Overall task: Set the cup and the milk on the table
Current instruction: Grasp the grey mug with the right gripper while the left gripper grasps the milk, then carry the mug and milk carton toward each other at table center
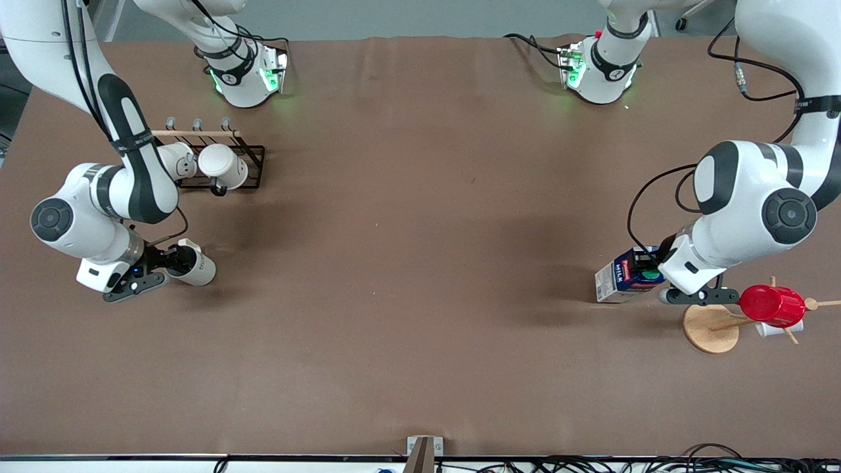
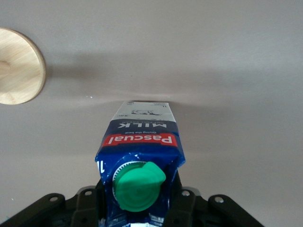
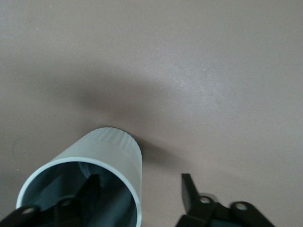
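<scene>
Brown table (image 1: 420, 263), milk (image 1: 624, 276) in left tool (image 1: 663, 279), cup (image 1: 194, 263) around right tool (image 1: 172, 261) finger.

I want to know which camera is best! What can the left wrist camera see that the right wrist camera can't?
Only the left wrist view shows the milk with its green cap, held in the left gripper, and a round wooden base beside it. Only the right wrist view shows the cup, with one of the right gripper's fingers inside it and the other outside. Both show the brown table.
</scene>
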You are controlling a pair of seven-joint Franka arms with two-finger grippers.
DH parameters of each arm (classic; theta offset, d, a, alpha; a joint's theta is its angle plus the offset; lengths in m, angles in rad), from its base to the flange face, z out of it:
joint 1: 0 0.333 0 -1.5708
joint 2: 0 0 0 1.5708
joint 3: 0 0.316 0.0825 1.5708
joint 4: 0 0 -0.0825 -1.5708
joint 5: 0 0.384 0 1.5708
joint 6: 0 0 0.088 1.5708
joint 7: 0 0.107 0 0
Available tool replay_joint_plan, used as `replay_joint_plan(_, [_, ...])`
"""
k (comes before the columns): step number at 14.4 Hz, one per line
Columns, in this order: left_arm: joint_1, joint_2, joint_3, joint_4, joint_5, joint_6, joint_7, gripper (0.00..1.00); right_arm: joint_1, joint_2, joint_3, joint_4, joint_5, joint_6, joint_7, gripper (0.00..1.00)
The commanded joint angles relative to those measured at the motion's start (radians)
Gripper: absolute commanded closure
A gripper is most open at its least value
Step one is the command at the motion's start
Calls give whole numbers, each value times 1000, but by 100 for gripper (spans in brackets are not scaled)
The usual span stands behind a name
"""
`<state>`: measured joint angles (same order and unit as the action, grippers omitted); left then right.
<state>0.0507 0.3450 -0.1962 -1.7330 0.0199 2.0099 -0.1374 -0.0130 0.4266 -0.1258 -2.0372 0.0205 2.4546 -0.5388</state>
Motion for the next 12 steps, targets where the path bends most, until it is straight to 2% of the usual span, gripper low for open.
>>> replay_joint_plan(1, [-5,-15,-37,61,2,-81,-60,50,-8,-14,11,-15,12,6,14,96])
replay_joint_plan(2, [-5,-15,-57,75,2,-97,-89,50,-7,-14,11,-12,12,3,43,100])
replay_joint_plan(7, [-20,0,-167,122,3,-103,-304,50,-2,-19,12,61,13,-130,144,100])
replay_joint_plan(11, [-112,29,-178,158,5,-102,-453,50,57,-58,32,94,13,-207,305,100])
replay_joint_plan(12, [-136,31,-178,159,5,-102,-488,50,73,-71,64,92,13,-207,351,100])
